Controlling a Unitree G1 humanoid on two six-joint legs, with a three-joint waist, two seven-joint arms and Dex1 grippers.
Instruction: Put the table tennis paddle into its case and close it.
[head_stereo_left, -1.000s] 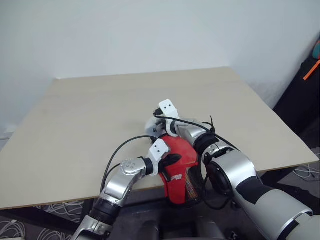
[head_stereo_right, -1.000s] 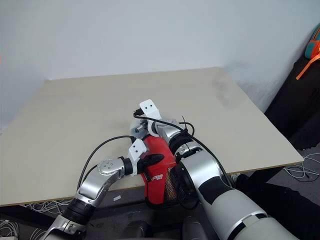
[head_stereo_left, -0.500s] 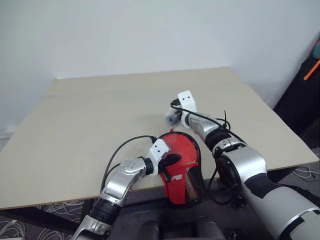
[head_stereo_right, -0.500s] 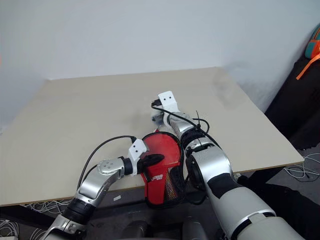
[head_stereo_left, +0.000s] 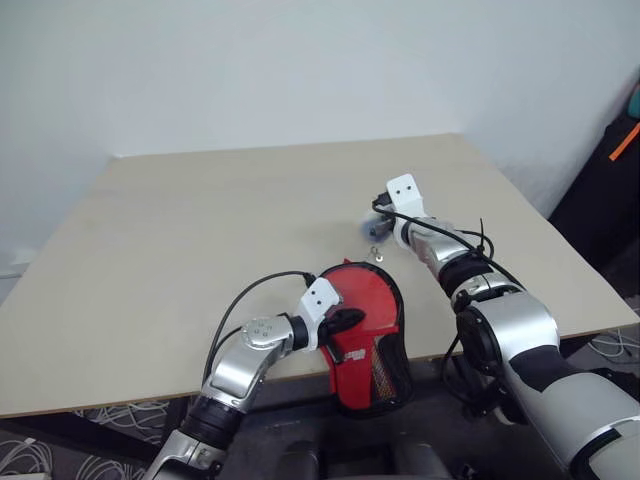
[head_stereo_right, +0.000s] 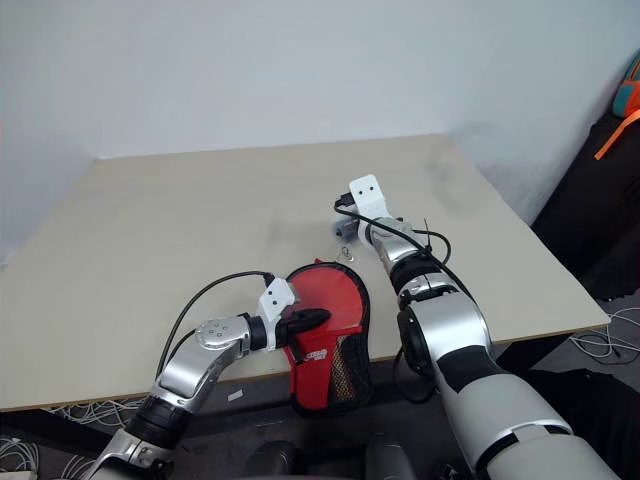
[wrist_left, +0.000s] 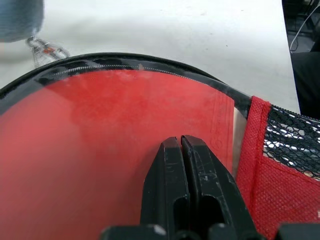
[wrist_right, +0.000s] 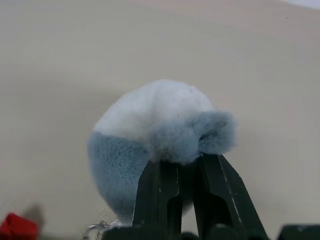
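The case (head_stereo_left: 365, 320) lies at the table's front edge, red under clear plastic with black trim, and its mesh handle end hangs over the edge. My left gripper (head_stereo_left: 345, 320) is shut, with its fingertips (wrist_left: 172, 150) lying on the case's clear face (wrist_left: 100, 130). The table tennis paddle is hidden; I cannot tell whether the red under the plastic is it. Beyond the case and to its right, my right gripper (head_stereo_left: 383, 226) is shut on a grey-blue and white plush ball (wrist_right: 160, 125). A small metal ring (head_stereo_right: 345, 252) hangs below the ball, close to the case's round end.
The beige table (head_stereo_left: 200, 220) stretches wide to the left and back, up to a white wall. A black bag with an orange strap (head_stereo_left: 622, 140) stands off the table's right side. Cables (head_stereo_left: 610, 345) lie on the floor there.
My right gripper has swung to the right and farther from me with the plush ball, and the case's round end now shows. The left gripper and the case have stayed put.
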